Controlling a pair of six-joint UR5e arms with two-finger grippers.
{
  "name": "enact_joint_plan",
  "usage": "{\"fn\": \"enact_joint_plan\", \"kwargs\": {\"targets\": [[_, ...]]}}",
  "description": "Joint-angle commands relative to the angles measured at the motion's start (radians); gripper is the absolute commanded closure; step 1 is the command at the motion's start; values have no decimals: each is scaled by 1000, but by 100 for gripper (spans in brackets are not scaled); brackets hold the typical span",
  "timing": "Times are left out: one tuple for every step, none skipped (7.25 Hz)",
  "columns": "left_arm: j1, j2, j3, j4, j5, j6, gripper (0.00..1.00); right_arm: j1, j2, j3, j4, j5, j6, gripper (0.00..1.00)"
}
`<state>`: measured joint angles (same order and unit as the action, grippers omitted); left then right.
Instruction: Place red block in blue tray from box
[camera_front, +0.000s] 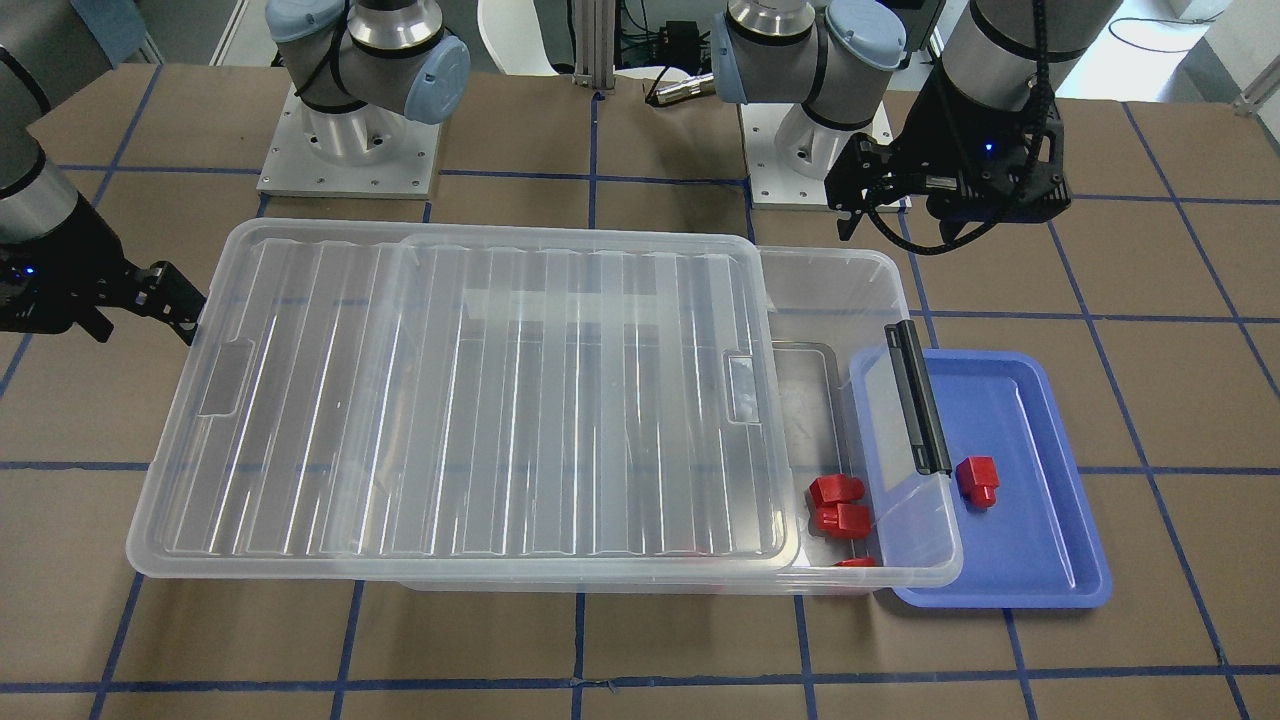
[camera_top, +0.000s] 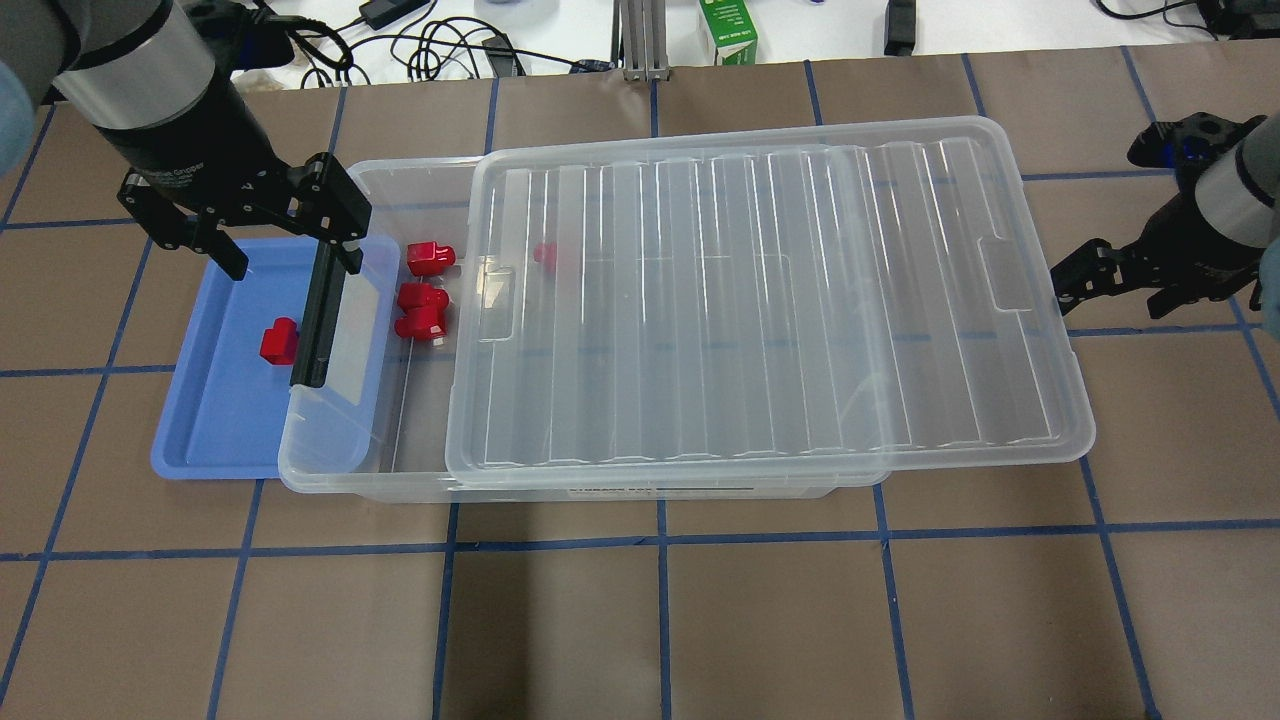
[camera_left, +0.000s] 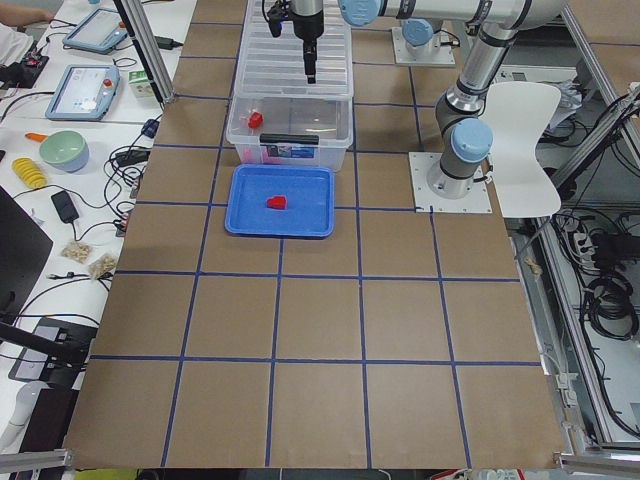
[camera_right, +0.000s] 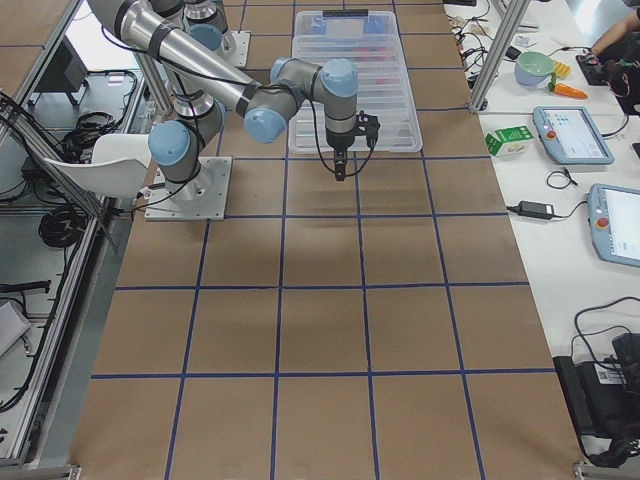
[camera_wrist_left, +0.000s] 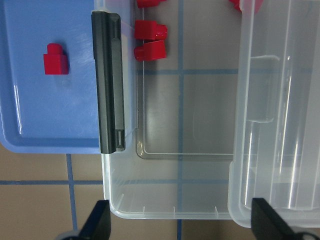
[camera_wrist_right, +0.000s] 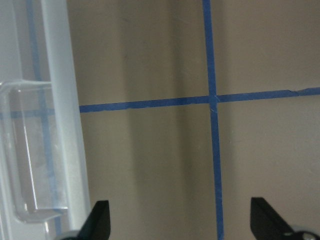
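One red block lies in the blue tray, also in the front view and the left wrist view. The tray sits partly under the left end of the clear box, by its black latch. The lid is slid toward my right, so the box's left end is uncovered. Three red blocks lie there, and another shows under the lid. My left gripper is open and empty above the tray and box end. My right gripper is open and empty beside the lid's right edge.
The brown table has a blue tape grid. Arm bases stand behind the box. A green carton and cables lie on the far desk. A white chair stands by the robot's base.
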<state>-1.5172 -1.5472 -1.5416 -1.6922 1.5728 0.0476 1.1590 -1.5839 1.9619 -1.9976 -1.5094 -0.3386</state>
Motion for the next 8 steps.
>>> {"fn": "enact_joint_plan", "kwargs": {"targets": [[0,-1,0,0,-2,0,0,66,1,0,-1,-2,91,0],[2,-1,-5,0,0,0,0,92,2,-3,-3,-2,122,0],[2,-1,-5,2,0,0,0,125,5,-6,-16,-2,157,0],[2,-1,-6,2,0,0,0,149,9,-6,-24,-3,193,0],[2,-1,-6,2,0,0,0,166,9,-6,-38,-3,211,0],[2,-1,-6,2,1,0,0,201,9,-8,-46,-3,228,0],[2,-1,-6,2,1,0,0,237,10,-8,-65,-3,236,0],[2,-1,-6,2,1,0,0,264,10,-8,-69,-3,243,0]]}}
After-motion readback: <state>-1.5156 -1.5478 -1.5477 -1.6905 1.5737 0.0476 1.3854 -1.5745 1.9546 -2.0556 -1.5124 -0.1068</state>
